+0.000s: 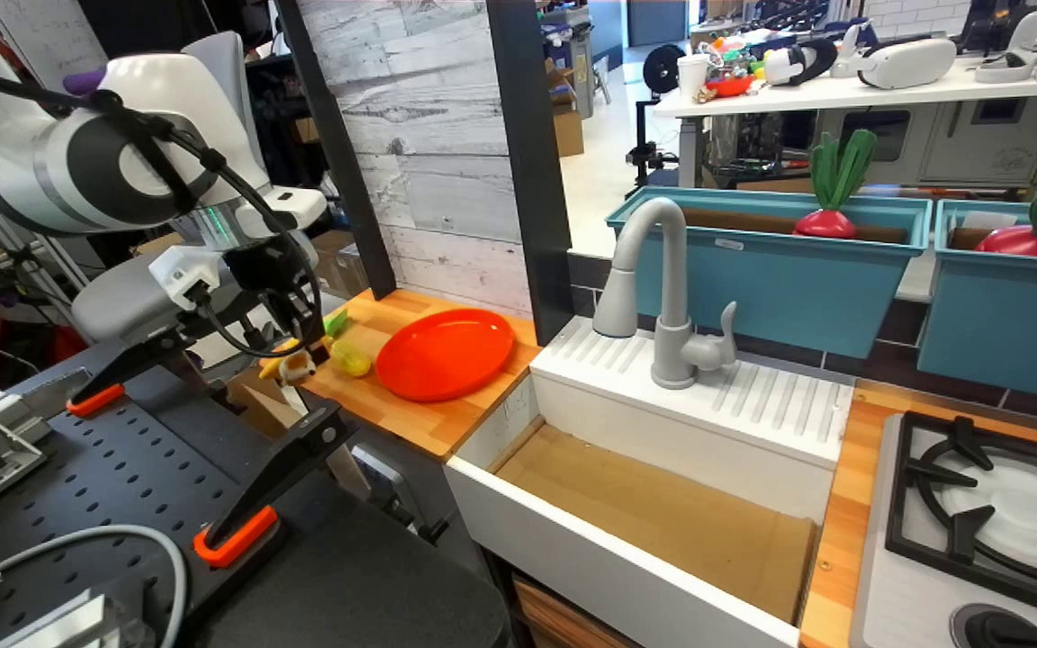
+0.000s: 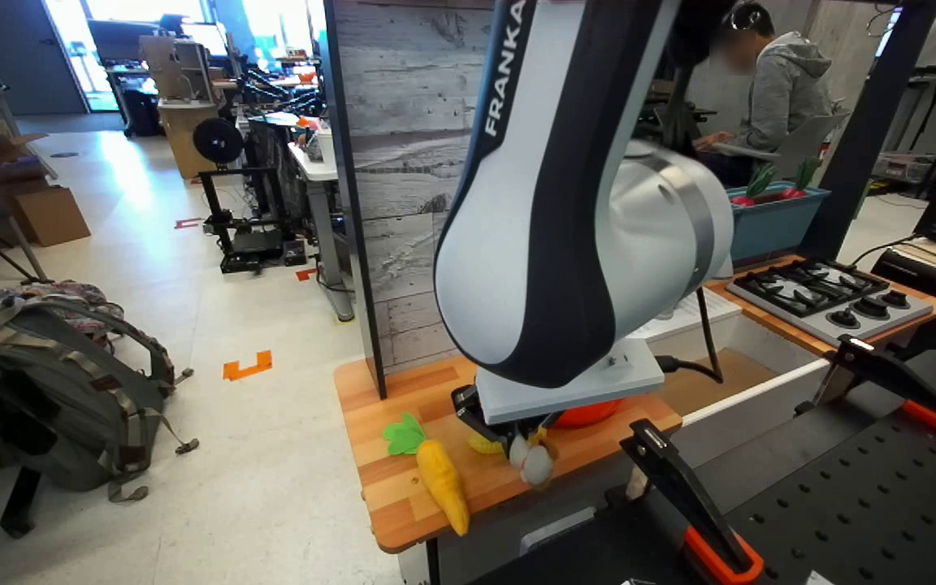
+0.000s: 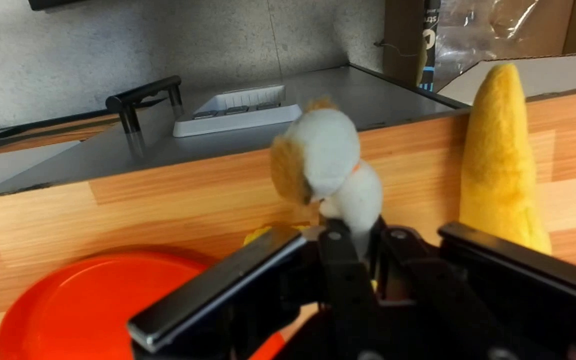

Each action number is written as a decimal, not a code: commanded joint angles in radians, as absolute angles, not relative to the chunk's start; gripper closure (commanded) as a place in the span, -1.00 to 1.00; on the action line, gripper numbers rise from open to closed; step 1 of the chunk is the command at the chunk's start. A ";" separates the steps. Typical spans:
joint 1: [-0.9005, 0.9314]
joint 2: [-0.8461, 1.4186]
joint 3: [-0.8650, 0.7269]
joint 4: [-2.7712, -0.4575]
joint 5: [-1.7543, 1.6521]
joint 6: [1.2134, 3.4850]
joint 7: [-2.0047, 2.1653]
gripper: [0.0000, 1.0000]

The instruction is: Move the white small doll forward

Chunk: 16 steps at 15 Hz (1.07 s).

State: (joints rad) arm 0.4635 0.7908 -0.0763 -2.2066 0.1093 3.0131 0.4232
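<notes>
My gripper (image 3: 360, 232) pinches the doll (image 3: 335, 157) near a long edge of the worktop (image 3: 183, 195) — I should ease it forward smoothly, lowering before letting go.

In the wrist view, the doll (image 3: 335, 155) sits in the pincer (image 3: 358, 231); on the desk (image 3: 178, 195), the plate (image 3: 93, 310) lies left, the carrot toy (image 3: 502, 172) right. In an exterior view, the sink (image 1: 572, 551) lies between plate and stove (image 1: 1014, 508), faucet (image 1: 673, 297) behind its basin.
</notes>
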 commanded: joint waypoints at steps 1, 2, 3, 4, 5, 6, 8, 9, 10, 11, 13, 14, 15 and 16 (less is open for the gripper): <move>0.467 0.844 -0.087 -2.126 0.112 2.969 0.412 0.95; 0.469 0.855 -0.090 -2.109 0.110 2.961 0.413 0.95; 0.467 0.866 -0.091 -2.093 0.109 2.949 0.413 0.95; 0.467 0.874 -0.092 -2.079 0.108 2.940 0.414 0.95; 0.467 0.879 -0.093 -2.068 0.106 2.931 0.416 0.95; 0.466 0.883 -0.094 -2.060 0.105 2.925 0.417 0.95; 0.465 0.892 -0.095 -2.043 0.104 2.919 0.418 0.95; 0.459 0.893 -0.090 -2.036 0.106 2.912 0.418 0.29; 0.458 0.895 -0.090 -2.031 0.105 2.907 0.417 0.24; 0.459 0.894 -0.091 -2.027 0.104 2.902 0.419 0.13; 0.455 0.884 -0.088 -2.029 0.106 2.912 0.419 -0.16; 0.454 0.877 -0.087 -2.032 0.107 2.921 0.418 -0.29; 0.453 0.869 -0.087 -2.036 0.108 2.927 0.418 -0.45; 0.452 0.861 -0.086 -2.041 0.108 2.933 0.416 -0.58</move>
State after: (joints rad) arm 0.4627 0.8787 -0.0893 -2.0416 0.1093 2.9261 0.4233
